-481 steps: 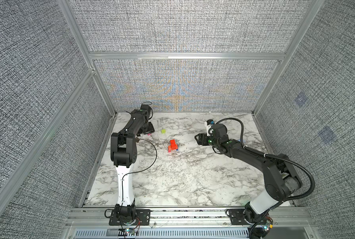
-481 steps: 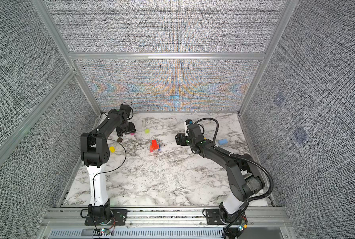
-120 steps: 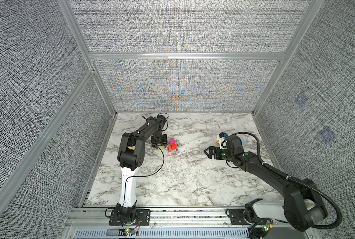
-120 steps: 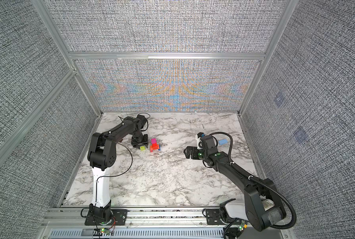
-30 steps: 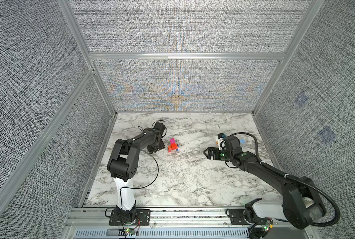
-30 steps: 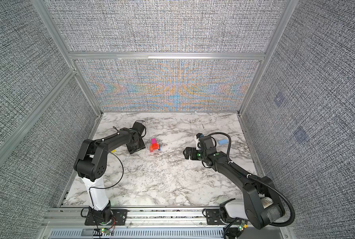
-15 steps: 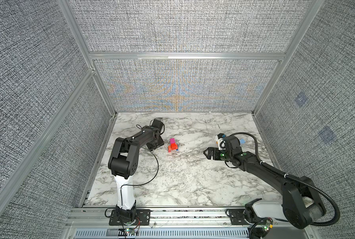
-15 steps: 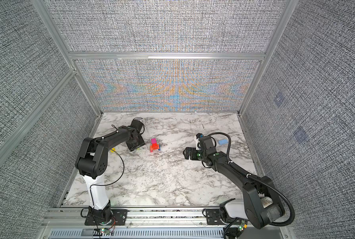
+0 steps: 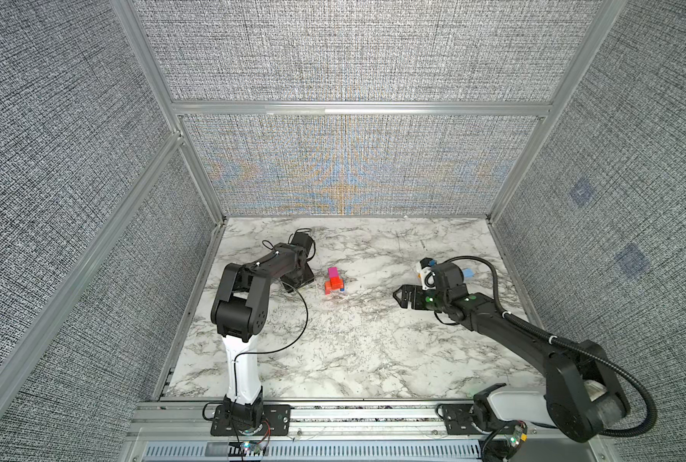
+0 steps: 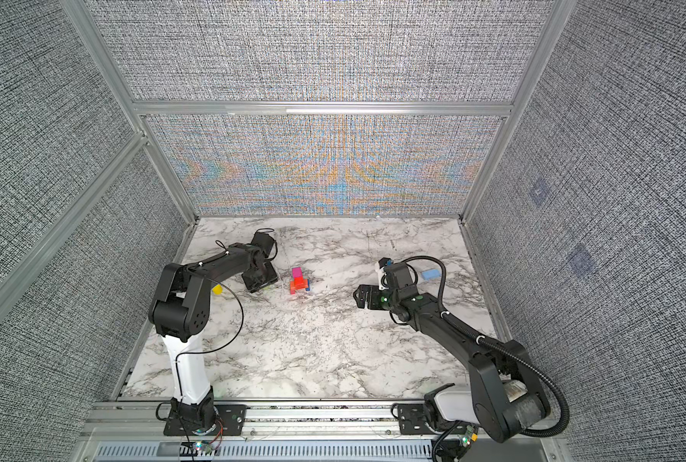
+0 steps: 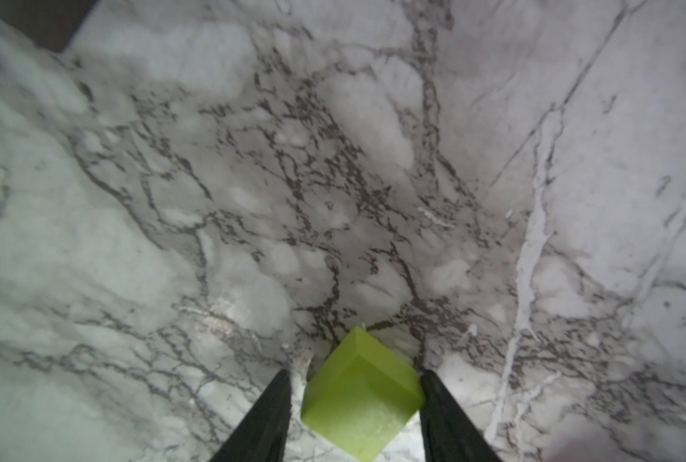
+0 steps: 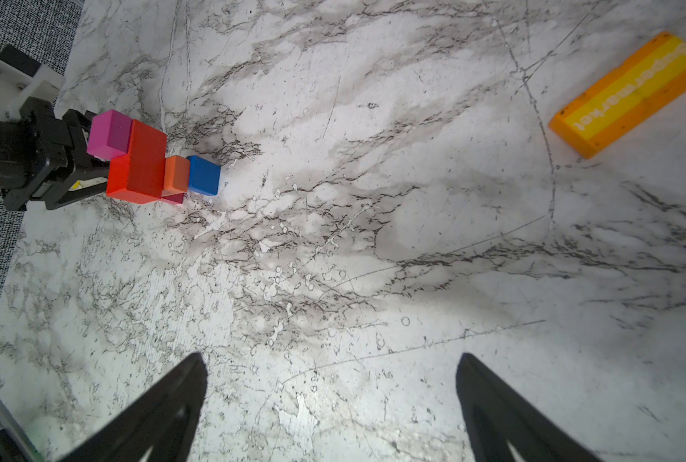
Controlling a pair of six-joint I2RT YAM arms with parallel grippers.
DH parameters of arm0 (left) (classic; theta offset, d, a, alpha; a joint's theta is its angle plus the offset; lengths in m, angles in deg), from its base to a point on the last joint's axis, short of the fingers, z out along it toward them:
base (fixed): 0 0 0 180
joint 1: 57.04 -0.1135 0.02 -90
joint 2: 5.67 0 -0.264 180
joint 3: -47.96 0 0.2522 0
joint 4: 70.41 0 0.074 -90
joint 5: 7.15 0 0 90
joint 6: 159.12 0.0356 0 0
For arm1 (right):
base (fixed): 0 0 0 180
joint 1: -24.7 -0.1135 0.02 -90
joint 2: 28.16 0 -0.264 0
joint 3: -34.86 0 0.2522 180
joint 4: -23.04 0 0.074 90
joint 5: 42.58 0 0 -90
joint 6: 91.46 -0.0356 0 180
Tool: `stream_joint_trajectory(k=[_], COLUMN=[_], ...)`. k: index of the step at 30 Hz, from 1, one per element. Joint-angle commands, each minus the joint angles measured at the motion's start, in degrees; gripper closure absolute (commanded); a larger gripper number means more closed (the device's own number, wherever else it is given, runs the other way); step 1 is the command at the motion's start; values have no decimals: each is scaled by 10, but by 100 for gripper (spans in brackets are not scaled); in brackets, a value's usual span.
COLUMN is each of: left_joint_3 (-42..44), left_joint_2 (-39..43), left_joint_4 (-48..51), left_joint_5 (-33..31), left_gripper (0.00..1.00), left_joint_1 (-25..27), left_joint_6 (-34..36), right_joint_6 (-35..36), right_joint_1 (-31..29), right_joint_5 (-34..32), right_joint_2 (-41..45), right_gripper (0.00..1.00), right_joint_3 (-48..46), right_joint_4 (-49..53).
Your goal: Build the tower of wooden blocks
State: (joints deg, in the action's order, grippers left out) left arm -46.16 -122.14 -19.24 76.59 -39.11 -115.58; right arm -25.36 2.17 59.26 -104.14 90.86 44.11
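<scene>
We start at the left gripper (image 11: 355,372). Its jaws stand about half-wide astride the lime cube (image 11: 359,396), which sits on the table (image 9: 353,340). One finger looks to touch a corner of the cube. A sliver of marble shows between the other finger and the cube, so we cannot tell whether the hold is made.

The cube has no long axis, but it sits cornerwise to the jaws, so we judge the fingers would meet edges rather than flat faces and the cube may twist as they close.

The tower (image 9: 335,280) stands just beside this gripper, on the side toward the right arm, so the left arm is much the nearer. We see a magenta block (image 12: 109,134) and a red block (image 12: 141,164) on top, with an orange cube (image 12: 175,174) and a blue cube (image 12: 204,175) lower.

The right gripper (image 12: 331,356) is spread wide and empty. It stands well apart from the tower and faces it across bare marble. A light blue block (image 10: 430,274) lies beyond that arm, farther from the tower.

The left wrist view is soft and its edge cuts off the cube's near side. In both top views the gripper covers the cube. We cannot make out how the tower's lowest pieces bear on one another.
</scene>
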Motion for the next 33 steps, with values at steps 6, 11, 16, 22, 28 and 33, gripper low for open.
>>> stream_joint_trajectory(k=[6, 11, 16, 22, 28, 33], left_joint_3=[-31, -54, -64, -50, -22, -17], left_joint_2=[-21, -31, -36, -26, -10, -10], left_joint_4=[20, 37, 44, 41, 23, 22], left_joint_5=[-8, -18, -18, -9, 7, 10], left_gripper=[51, 58, 65, 62, 51, 49], left_joint_1=[-5, -6, -6, -6, -3, 4], left_joint_6=[21, 33, 39, 41, 45, 52], right_joint_6=[1, 1, 1, 2, 1, 1], right_joint_1=[-2, -2, -2, -2, -3, -3], right_joint_5=[0, 0, -1, -1, -1, -1], right_joint_2=[-5, -5, -2, -1, -2, -2], right_gripper=[1, 1, 1, 1, 1, 1], right_joint_3=[9, 8, 8, 8, 8, 7], right_joint_4=[-3, -2, 0, 0, -1, 0])
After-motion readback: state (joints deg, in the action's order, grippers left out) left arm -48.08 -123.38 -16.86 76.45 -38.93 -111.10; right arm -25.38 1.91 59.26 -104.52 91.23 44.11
